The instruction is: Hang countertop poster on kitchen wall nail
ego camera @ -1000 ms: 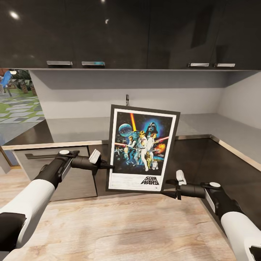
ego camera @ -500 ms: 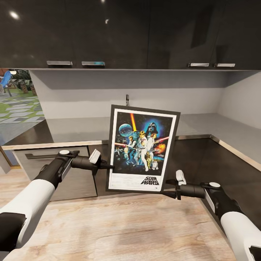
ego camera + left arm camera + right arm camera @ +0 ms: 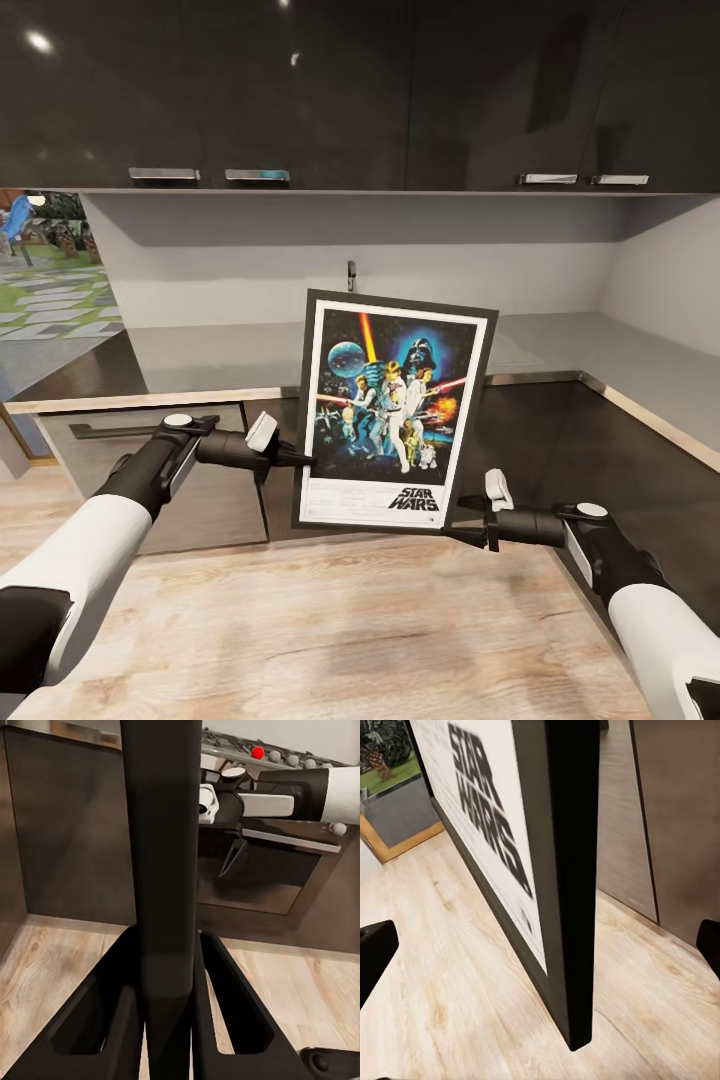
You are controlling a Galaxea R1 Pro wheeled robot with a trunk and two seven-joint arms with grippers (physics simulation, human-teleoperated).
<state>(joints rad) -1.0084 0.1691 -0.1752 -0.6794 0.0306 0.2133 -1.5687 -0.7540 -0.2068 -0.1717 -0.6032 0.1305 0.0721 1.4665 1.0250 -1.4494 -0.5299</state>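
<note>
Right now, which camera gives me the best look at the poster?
The head view: the poster shows whole, face-on, off the countertop. The left wrist view gives only its dark edge between the claw's fingers; the right wrist view its lower corner with the logo.

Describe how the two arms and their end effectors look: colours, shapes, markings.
Both arms have white forearm shells over black joints, narrowing to black wrists. Each wrist carries a round white cap, and a small white block sits near each end effector. The left end effector and right end effector are slim and black; the left's fingers are open triangular frames.
</note>
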